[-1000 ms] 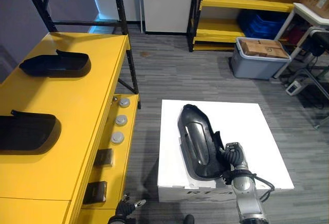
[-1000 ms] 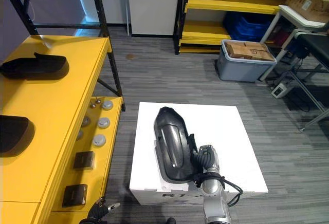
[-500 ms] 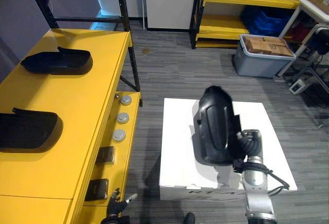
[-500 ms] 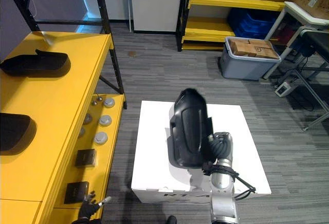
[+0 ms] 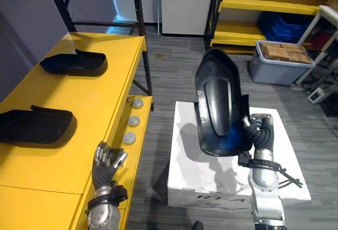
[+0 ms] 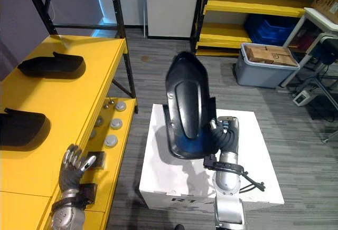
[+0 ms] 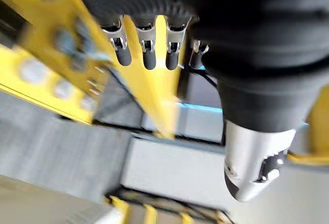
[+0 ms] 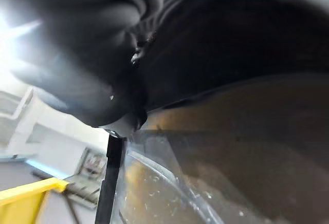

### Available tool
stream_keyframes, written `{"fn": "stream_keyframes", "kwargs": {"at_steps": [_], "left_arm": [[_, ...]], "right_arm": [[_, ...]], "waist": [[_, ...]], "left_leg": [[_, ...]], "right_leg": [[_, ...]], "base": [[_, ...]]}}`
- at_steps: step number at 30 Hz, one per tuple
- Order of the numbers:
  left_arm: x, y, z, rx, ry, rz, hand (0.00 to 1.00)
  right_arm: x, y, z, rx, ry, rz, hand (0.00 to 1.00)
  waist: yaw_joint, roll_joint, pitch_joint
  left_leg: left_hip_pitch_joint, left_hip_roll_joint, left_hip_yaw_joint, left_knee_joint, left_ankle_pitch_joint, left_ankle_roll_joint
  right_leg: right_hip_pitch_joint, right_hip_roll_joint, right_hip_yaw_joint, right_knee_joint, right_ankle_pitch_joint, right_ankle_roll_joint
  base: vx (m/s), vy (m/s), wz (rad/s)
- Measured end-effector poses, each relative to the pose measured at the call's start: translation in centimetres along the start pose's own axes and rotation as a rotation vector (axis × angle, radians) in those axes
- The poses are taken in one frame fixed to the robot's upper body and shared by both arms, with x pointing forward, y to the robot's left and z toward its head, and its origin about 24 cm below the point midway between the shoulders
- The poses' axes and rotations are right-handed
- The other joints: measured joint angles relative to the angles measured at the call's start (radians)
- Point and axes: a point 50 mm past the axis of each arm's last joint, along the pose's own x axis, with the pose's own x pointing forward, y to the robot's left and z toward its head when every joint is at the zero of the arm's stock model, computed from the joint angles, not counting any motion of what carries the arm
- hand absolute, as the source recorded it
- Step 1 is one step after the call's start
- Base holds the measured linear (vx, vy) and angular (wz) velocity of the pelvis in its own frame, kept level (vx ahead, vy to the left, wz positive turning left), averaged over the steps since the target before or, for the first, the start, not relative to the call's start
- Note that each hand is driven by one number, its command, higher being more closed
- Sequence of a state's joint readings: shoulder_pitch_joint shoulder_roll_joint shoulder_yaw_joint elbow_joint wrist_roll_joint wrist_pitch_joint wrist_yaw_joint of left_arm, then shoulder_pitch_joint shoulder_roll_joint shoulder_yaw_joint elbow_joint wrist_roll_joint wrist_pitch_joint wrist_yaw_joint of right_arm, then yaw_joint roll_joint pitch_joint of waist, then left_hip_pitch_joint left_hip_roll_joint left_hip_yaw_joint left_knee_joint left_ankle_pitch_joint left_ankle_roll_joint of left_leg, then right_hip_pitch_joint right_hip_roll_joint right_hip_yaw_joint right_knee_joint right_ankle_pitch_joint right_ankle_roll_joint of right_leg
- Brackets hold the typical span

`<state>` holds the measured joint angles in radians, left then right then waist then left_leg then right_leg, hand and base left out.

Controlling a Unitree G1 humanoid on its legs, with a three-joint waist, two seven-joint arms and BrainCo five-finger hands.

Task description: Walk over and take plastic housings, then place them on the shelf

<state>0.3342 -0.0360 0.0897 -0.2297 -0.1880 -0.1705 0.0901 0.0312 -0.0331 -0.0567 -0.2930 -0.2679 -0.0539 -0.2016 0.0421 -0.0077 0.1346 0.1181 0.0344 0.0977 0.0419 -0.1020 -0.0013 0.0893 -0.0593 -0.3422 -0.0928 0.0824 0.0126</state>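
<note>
Left robot hand (image 5: pixel 105 162): raised beside the front edge of the shelf (image 5: pixel 90 111), fingers straight and spread, holding nothing. A second ago only its fingertips showed, lower down.
Right robot hand (image 5: pixel 253 133): fingers curled round the right side rim of the held housing (image 5: pixel 216 103), near its lower end, clamped on it above the white box (image 5: pixel 193 182).
Held housing: black, standing upright over the right robot hand. A second ago it lay flat on the box – half a second ago it was tilted and lower.
White box: directly under the right robot hand.
Near housing (image 5: pixel 37 127): lying on the yellow shelf, left of the left robot hand, unmoved.
Far housing (image 5: pixel 74 63): beyond it on the shelf, well apart – also unmoved.
Grey bin (image 5: pixel 280 64): on the floor, far beyond the right robot hand.
</note>
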Motion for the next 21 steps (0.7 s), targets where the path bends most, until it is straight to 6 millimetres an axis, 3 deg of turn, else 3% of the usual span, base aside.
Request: {"fn": "stream_keyframes", "kwargs": {"at_steps": [4,10,20,21], "left_arm": [[0.9,-3.5,2.5,-0.127,-0.115,-0.165,0.00],[1.1,-7.3,3.2,-0.271,-0.115,-0.364,0.00],[0.9,-10.0,2.9,-0.382,-0.057,-0.517,0.00],[0.9,-10.2,2.8,-0.391,-0.047,-0.521,1.00]], "right_arm": [[0.7,1.8,1.5,0.062,-0.073,0.088,1.00],[1.2,4.7,3.7,0.131,-0.164,0.221,1.00],[0.5,7.6,4.7,0.151,-0.211,0.380,1.00],[0.5,7.8,4.7,0.152,-0.210,0.387,1.00]], "waist": [[-0.002,0.010,-0.010],[-0.002,0.015,-0.022],[-0.003,0.014,-0.034],[-0.002,0.015,-0.039]], "left_leg": [[0.005,0.000,-0.007,0.002,0.002,0.001],[0.007,-0.001,-0.009,0.005,0.007,0.002],[0.005,-0.002,0.000,0.005,0.015,0.002],[0.004,-0.001,0.004,0.005,0.015,0.002]], "right_leg": [[0.008,0.000,-0.005,0.005,0.001,0.000],[0.013,0.000,-0.006,0.005,0.005,-0.003],[0.008,0.002,0.003,0.000,0.016,-0.007],[0.004,0.002,0.006,0.000,0.018,-0.008]], "base": [[-0.01,-0.004,0.03],[-0.04,0.000,0.01],[-0.06,0.003,-0.03],[-0.04,0.004,-0.09]]}}
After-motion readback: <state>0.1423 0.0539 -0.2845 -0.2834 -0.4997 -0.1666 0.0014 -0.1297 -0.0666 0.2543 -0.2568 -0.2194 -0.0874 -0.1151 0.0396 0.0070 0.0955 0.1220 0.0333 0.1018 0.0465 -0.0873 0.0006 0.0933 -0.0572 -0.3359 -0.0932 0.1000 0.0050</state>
